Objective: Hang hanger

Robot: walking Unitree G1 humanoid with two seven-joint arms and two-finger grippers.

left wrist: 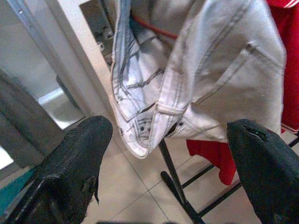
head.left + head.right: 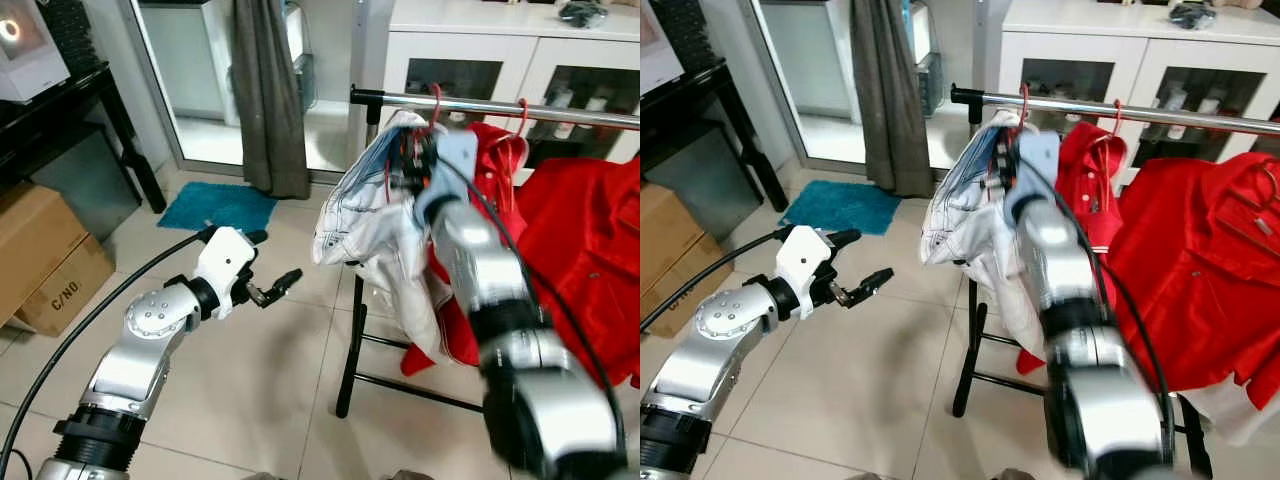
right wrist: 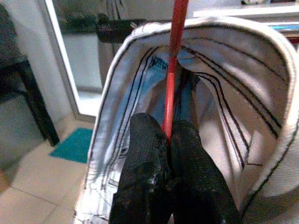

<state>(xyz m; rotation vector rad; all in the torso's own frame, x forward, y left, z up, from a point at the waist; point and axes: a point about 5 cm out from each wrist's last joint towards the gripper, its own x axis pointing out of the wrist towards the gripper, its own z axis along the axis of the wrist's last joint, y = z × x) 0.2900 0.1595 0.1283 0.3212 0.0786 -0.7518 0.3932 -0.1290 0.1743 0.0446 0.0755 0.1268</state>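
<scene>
A red hanger (image 3: 174,70) carries a white denim garment (image 2: 375,205), and its hook (image 2: 435,100) is in front of, not yet over, the metal rail (image 2: 520,108) of the clothes rack. My right gripper (image 3: 169,140) is shut on the hanger's red stem, just under the rail, inside the garment's collar. My left gripper (image 2: 272,262) is open, held out low to the left of the garment with nothing between its fingers (image 1: 74,158). In the left wrist view the white garment (image 1: 196,79) hangs straight ahead of that gripper.
Red clothes (image 2: 580,240) hang further right on the same rail. The rack's black legs (image 2: 350,360) stand on the tiled floor. A white cabinet (image 2: 500,50) is behind, a grey curtain (image 2: 265,90) and teal mat (image 2: 215,205) at the back left, cardboard boxes (image 2: 45,255) far left.
</scene>
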